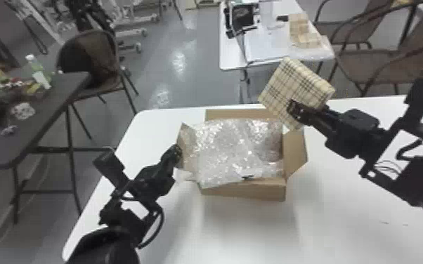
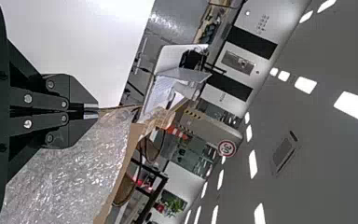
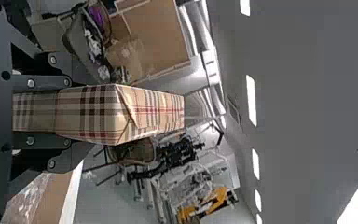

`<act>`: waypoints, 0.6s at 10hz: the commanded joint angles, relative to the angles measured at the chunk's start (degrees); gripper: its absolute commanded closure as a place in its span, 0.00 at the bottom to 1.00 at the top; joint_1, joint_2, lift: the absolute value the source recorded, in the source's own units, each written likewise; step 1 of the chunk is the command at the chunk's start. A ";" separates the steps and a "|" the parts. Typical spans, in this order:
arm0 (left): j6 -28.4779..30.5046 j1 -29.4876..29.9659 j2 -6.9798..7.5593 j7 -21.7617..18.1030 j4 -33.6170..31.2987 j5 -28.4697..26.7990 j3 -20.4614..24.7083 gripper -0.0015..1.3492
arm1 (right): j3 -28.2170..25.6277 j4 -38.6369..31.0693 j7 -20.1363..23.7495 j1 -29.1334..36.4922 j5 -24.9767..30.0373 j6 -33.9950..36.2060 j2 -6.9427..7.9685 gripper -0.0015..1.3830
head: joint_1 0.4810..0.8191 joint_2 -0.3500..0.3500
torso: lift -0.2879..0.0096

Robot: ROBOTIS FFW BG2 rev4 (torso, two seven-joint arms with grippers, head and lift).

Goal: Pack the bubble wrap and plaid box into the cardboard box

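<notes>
Plaid box (image 1: 300, 82) held above worktop (image 1: 347, 214); bubble wrap (image 1: 226, 151) in cardboard box (image 1: 246, 192)

The right gripper (image 1: 294, 111) has its fingers parted by the thickness of the plaid box and clamped on two opposite faces of it. The plaid box is raised and tilted near the far right corner of the cardboard box, outside the packing space. The left gripper (image 1: 176, 151) is at the cardboard box's left side, its fingers closed on the edge of the left flap (image 1: 186, 138). The cardboard box sits open on the worktop, its right flap (image 1: 295, 152) spread outward. The bubble wrap is spread across the opening, with part of it lapping over the near wall toward the left corner.
</notes>
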 commanded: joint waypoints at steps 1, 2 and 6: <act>0.00 -0.42 0.00 0.00 0.26 -0.01 -0.50 0.89 | 2.92 3.24 0.73 -2.52 -4.24 2.44 -0.02 0.73 | 0.53 0.93 | 0.56; 0.00 -0.69 0.00 0.00 0.26 -0.01 -0.85 0.89 | 4.24 6.85 2.23 -4.11 -5.65 5.87 -0.02 0.73 | 0.53 0.96 | 0.56; 0.00 -1.65 0.17 0.00 1.05 0.08 -1.90 0.89 | 7.67 17.83 6.62 -9.38 -5.65 7.19 0.94 0.73 | 0.62 1.00 | 0.56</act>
